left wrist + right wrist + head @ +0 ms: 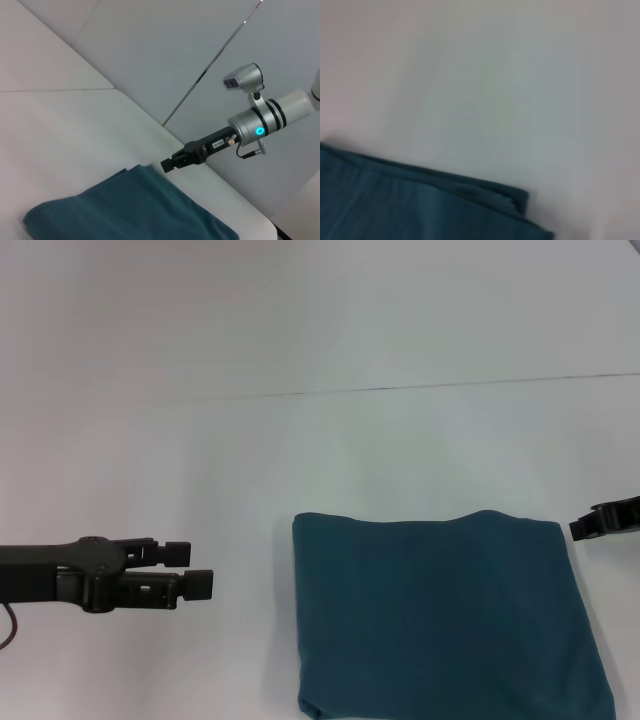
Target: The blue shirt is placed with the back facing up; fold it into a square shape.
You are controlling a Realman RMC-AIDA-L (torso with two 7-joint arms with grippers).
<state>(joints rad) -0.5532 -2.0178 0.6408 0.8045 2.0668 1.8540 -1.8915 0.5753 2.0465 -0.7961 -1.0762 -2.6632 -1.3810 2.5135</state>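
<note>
The blue shirt (440, 615) lies folded into a rough square on the white table (300, 460), near its front edge and right of centre, plain side up. My left gripper (190, 568) hovers to the left of the shirt, clear of it, open and holding nothing. My right gripper (590, 525) shows only at the right edge, just off the shirt's far right corner and apart from it. The left wrist view shows the folded shirt (135, 210) with the right gripper (167, 165) beyond its far edge. In the right wrist view one stacked corner of the shirt (395, 200) shows.
A thin dark seam (400, 388) crosses the white surface far behind the shirt. Bare table stretches from the shirt to that line and out to the left under my left arm (60, 575).
</note>
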